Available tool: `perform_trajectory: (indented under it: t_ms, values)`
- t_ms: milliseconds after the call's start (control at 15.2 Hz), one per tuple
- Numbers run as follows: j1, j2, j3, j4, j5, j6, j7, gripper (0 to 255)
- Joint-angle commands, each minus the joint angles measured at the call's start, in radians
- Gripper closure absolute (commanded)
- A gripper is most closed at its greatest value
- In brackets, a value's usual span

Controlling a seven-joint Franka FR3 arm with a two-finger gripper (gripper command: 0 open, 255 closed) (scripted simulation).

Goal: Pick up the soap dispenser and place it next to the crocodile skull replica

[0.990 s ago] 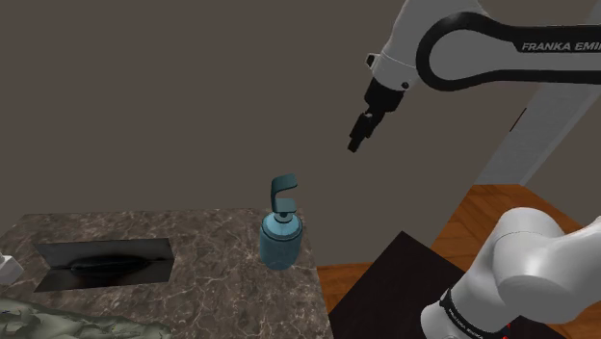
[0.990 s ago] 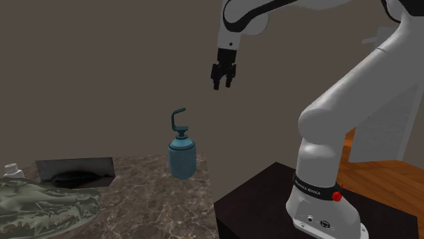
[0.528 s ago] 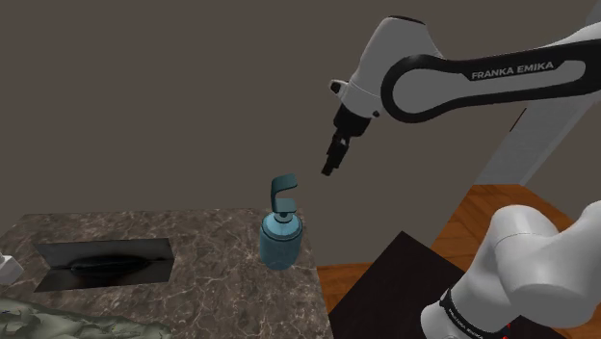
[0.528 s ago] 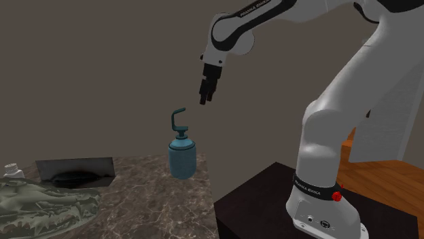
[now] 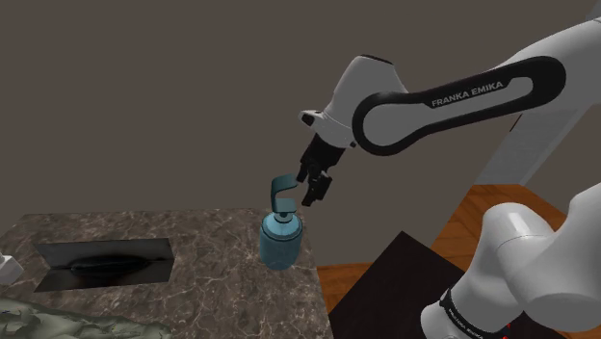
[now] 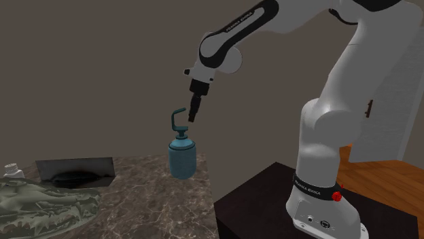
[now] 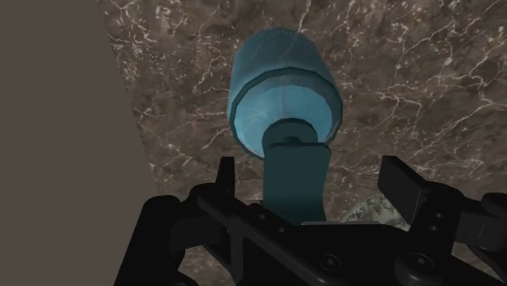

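A teal soap dispenser (image 5: 280,241) (image 6: 182,158) (image 7: 283,89) with a hooked pump head stands upright on the marble counter (image 5: 207,289) near its right end. My gripper (image 5: 312,189) (image 6: 192,117) (image 7: 311,175) hangs open just above the bottle, at the height of the pump head. In the wrist view the pump head lies between the two black fingers (image 7: 226,175), which stand apart and do not touch it. The grey-green crocodile skull (image 5: 39,320) (image 6: 41,202) lies at the counter's near left corner, well away from the dispenser.
A dark rectangular tray (image 5: 104,262) (image 6: 75,174) lies on the counter behind the skull. A small white object (image 6: 10,168) sits at the far left. The counter's edge drops off just right of the bottle, beside the black stand (image 6: 261,200). A plain wall rises behind.
The arm has swung down and towards the shoulder view's left, bringing the gripper from high beside the dispenser to the pump head. The dispenser has not moved.
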Motion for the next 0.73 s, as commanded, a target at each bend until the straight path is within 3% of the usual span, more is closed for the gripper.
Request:
perform_trajectory:
  t_ms: [0, 396, 660]
  values:
    - [0.017, 0.024, -0.009, -0.003, 0.017, 0.028, -0.038, 0]
    - [0.039, 0.101, -0.013, -0.024, 0.053, 0.125, -0.062, 0]
    - [0.039, 0.101, -0.013, -0.024, 0.053, 0.125, -0.062, 0]
